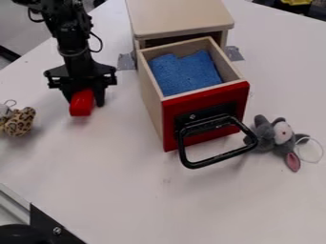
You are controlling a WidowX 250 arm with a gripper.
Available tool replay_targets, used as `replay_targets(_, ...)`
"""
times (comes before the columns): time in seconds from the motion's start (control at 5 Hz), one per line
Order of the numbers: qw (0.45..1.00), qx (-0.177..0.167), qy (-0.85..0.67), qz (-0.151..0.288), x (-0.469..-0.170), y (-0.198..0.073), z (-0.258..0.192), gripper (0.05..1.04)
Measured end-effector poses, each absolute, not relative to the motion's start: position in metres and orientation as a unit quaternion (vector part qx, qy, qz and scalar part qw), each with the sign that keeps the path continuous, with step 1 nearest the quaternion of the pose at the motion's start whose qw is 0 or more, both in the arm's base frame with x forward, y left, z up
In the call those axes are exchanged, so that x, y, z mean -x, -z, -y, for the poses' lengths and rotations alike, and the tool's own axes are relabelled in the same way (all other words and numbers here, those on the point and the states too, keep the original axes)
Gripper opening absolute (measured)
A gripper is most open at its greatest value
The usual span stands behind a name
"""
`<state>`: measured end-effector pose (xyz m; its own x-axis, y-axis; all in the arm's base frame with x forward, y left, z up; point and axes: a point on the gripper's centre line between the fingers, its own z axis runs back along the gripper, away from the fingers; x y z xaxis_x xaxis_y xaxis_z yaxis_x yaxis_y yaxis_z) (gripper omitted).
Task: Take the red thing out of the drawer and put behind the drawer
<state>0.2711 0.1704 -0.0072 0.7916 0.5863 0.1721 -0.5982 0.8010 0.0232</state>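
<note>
Counts: cabinet (178, 19), 1; drawer (176, 107), 1; handle (221, 157), 1; blue cloth (185, 74), 1; red block (81, 104), 1. Toys, 2: leopard-print toy (20, 122), 9 o'clock; grey plush toy (263, 132), 3 o'clock. Tape patches (127, 61), 2: 11 and 1 o'clock.

Spotted toy (20, 121) cropped left, cabinet (181, 20) cropped above

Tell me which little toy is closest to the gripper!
The leopard-print toy, at the left edge. The gray plush toy with the pink ear is farther from the gripper, past the open drawer.
</note>
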Motion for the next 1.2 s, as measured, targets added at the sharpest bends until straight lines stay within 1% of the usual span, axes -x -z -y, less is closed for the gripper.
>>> replay_targets(0.2, 0.944, -0.044, -0.31, 0.1, -0.277, 0.009, -0.175, 0.661)
replay_targets(0.4, 0.942, -0.043, -0.321, 0.085, -0.273, 0.009, -0.176, 0.922)
replay_targets(0.6, 0.943, -0.033, -0.329, 0.03, -0.265, 0.002, -0.169, 0.995)
replay_targets(0.8, 0.943, -0.029, -0.331, -0.022, -0.257, -0.015, -0.157, 0.995)
replay_targets(1.0, 0.942, -0.026, -0.333, -0.024, -0.262, -0.067, -0.143, 0.995)
replay_targets(1.2, 0.945, -0.012, -0.325, -0.029, -0.259, -0.086, -0.135, 0.995)
